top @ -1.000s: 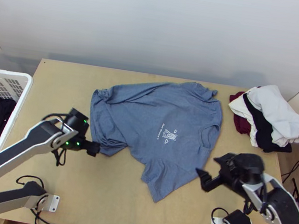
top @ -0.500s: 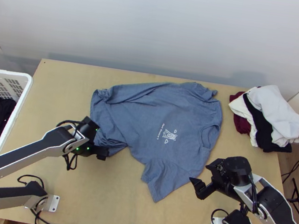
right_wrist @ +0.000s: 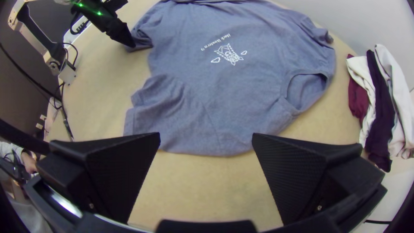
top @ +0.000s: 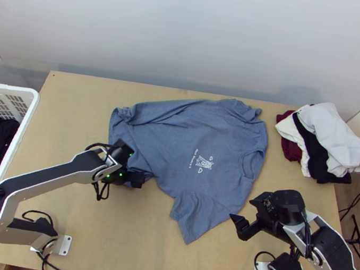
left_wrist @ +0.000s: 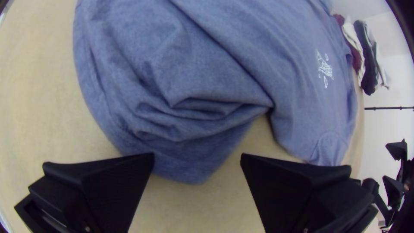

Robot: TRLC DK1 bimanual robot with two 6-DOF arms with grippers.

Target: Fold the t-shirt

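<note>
A blue t-shirt (top: 179,140) lies spread on the table, its collar towards the right and its hem end bunched in folds at the left. Over the near left corner of the hem is my left gripper (top: 139,179). In the left wrist view that gripper (left_wrist: 197,157) stands open, the bunched corner of the shirt (left_wrist: 185,162) between and beyond its fingers. My right gripper (top: 238,226) is open just off the shirt's near right side, by the short sleeve. In the right wrist view the right gripper (right_wrist: 206,138) has the shirt's edge (right_wrist: 207,144) beyond its fingertips.
A pile of clothes (top: 328,145) in white, black and maroon lies at the table's far right corner. A white basket (top: 31,114) with dark clothes stands at the left. Bare table (top: 160,239) lies between the arms, with cables along the near edge.
My left gripper has moved right along the shirt's near left corner. The right gripper has shifted slightly left and nearer the table's front edge. The shirt lies as before.
</note>
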